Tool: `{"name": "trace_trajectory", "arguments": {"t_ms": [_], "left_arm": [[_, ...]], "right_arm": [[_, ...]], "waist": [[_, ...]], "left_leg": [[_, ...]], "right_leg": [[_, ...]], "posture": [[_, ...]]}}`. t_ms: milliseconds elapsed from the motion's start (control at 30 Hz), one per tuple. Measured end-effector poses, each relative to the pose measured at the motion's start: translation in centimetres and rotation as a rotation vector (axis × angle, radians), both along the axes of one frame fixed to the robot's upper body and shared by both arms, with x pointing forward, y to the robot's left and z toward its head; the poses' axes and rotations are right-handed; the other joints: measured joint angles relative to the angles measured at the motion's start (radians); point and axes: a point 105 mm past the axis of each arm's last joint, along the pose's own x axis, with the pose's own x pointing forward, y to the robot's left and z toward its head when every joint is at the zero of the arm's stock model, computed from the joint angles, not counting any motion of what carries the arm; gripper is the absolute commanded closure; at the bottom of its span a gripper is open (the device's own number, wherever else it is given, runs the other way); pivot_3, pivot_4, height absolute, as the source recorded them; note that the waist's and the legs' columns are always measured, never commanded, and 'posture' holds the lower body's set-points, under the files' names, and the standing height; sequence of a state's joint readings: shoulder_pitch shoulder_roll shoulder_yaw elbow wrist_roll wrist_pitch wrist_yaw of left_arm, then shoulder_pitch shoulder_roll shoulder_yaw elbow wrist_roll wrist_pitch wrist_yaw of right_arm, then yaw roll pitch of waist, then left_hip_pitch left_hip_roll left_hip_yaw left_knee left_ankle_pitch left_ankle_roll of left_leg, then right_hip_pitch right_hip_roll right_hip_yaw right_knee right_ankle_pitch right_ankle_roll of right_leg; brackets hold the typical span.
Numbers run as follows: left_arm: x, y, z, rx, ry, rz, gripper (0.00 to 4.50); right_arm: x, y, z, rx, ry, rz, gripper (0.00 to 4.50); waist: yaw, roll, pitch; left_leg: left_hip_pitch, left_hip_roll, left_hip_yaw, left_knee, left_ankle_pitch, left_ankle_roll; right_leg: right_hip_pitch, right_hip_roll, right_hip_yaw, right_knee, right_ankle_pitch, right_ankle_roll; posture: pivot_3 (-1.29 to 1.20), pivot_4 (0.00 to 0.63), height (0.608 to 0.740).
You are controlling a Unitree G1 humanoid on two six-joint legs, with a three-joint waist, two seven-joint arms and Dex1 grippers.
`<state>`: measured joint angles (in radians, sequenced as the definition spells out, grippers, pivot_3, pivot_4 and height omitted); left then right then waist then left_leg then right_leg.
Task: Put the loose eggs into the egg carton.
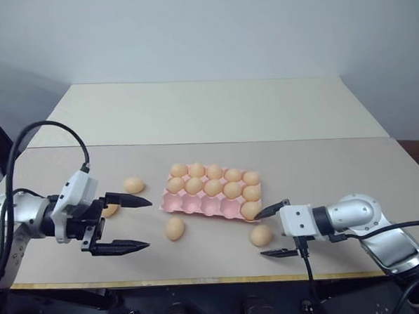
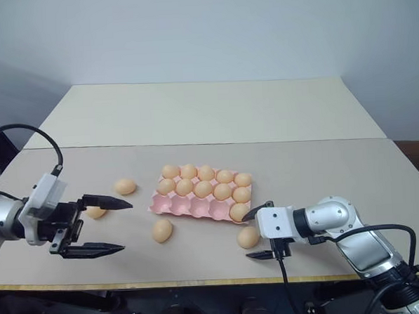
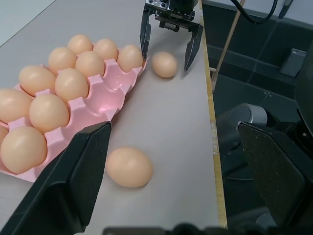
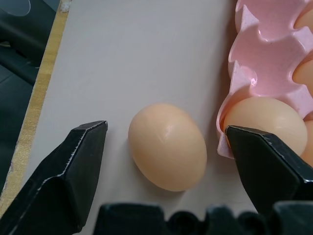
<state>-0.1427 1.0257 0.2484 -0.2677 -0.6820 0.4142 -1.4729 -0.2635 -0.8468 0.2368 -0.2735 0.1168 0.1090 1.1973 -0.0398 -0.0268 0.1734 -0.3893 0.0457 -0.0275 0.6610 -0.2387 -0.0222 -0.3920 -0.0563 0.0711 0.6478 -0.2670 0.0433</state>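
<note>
The pink egg carton (image 1: 198, 204) lies mid-table with its back two rows full and one egg in the front row's right cup (image 1: 251, 210). My right gripper (image 1: 275, 231) is open, low over the table, its fingers (image 4: 63, 176) straddling a loose egg (image 4: 167, 146) beside the carton's near right corner, with gaps on both sides. My left gripper (image 1: 147, 222) hangs open left of the carton. Loose eggs lie ahead of it (image 1: 174, 228), further back (image 1: 134, 185), and half hidden behind its upper finger (image 1: 111, 211).
The table's front edge (image 1: 202, 278) runs close in front of the right gripper's lower finger. A second, paler table (image 1: 207, 108) adjoins at the back. Black cables trail from both wrists.
</note>
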Motion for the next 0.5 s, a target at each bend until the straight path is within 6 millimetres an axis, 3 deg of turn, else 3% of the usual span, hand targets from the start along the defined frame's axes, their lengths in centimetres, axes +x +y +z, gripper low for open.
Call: {"name": "trace_trajectory", "arguments": {"t_ms": [200, 500], "left_arm": [[0.0, 0.01, -0.08, 0.0, 0.0, 0.008, 0.0], [-0.08, 0.11, -0.3, -0.001, 0.01, 0.014, 0.0]], "right_arm": [[-0.12, -0.05, -0.1, -0.006, -0.002, 0.007, 3.02], [-0.11, -0.07, -0.1, -0.003, -0.004, 0.002, 3.02]], "waist": [[0.003, 0.0, 0.0], [0.002, 0.0, 0.0]], "left_leg": [[0.0, 0.0, 0.0, 0.0, 0.0, 0.0], [0.0, 0.0, 0.0, 0.0, 0.0, 0.0]], "right_leg": [[0.0, 0.0, 0.0, 0.0, 0.0, 0.0], [0.0, 0.0, 0.0, 0.0, 0.0, 0.0]], "posture": [[0.0, 0.15, 0.74], [0.0, 0.15, 0.74]]}}
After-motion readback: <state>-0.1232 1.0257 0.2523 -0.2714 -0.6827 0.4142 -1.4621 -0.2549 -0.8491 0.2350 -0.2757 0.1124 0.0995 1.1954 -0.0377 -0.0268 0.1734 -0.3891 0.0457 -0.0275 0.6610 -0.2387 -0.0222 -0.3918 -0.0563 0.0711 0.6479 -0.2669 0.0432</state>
